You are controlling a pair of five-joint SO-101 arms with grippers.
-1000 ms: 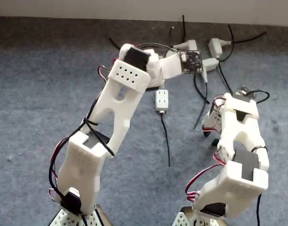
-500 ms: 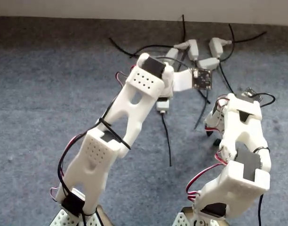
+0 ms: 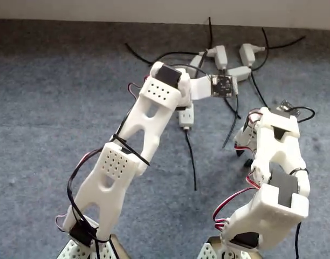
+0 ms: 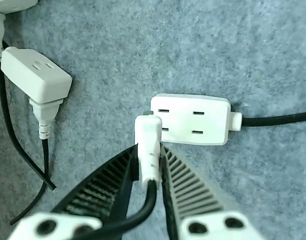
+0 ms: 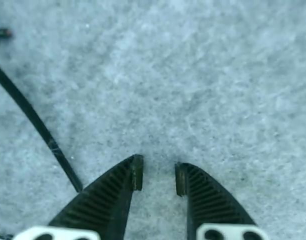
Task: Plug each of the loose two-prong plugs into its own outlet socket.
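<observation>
Grey-blue carpeted desk [image 3: 52, 108] stretches under both arms, and we see several white plug pieces [image 3: 239, 72] on black cords near its far edge. Our left gripper [image 4: 149, 162] is pressed onto a white two-prong plug [image 4: 148, 140], pinching its body from both sides, and the plug's black cord [image 4: 138, 212] trails back between the fingers. The plug's nose overlaps one end of a flat white outlet socket block [image 4: 193, 120]. This block lies on the desk with its slots facing up and its own black lead [image 4: 278, 120] leaving the other end. We cannot tell whether the prongs sit in any slot. From above, the block is half hidden by the left arm [image 3: 149, 113]. A second white socket head [image 4: 35, 75] lies near the block, apart from it. Our right gripper [image 5: 159, 179] hangs low over bare desk with its fingers a little apart, holding nothing, and a thin black cable [image 5: 35, 125] lies beside it.
</observation>
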